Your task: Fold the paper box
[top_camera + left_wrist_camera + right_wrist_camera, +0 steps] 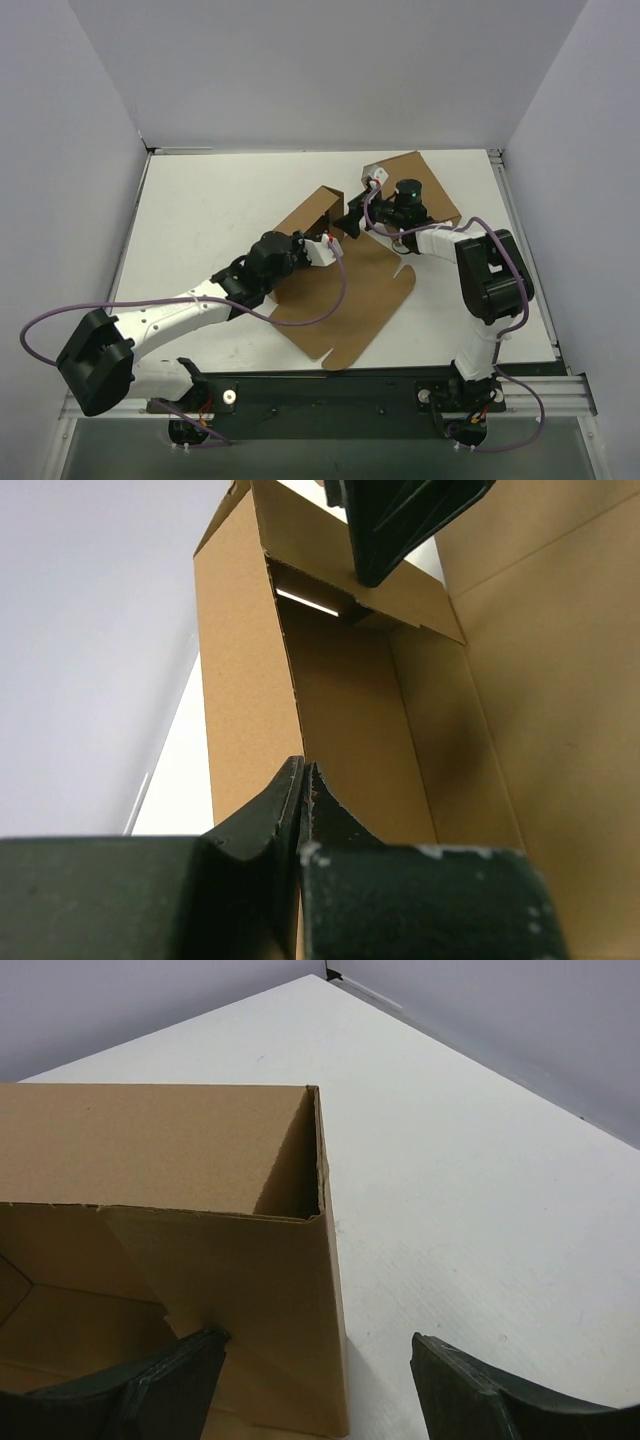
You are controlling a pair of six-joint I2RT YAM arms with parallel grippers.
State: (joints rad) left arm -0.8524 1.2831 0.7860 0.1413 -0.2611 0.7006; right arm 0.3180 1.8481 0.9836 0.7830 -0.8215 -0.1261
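The paper box [350, 295] lies partly folded in the middle of the white surface [200, 220], with one side wall raised. The left tool [305, 780] is pressed together beside that wall. The right tool [315, 1340] is spread at the wall's corner.

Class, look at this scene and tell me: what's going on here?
The paper box on the white table is half-formed: one end stands up as walls, while the other panels lie flat. The left tool is shut beside a raised wall; whether it pinches the card is unclear. The right tool is open, straddling a wall corner.
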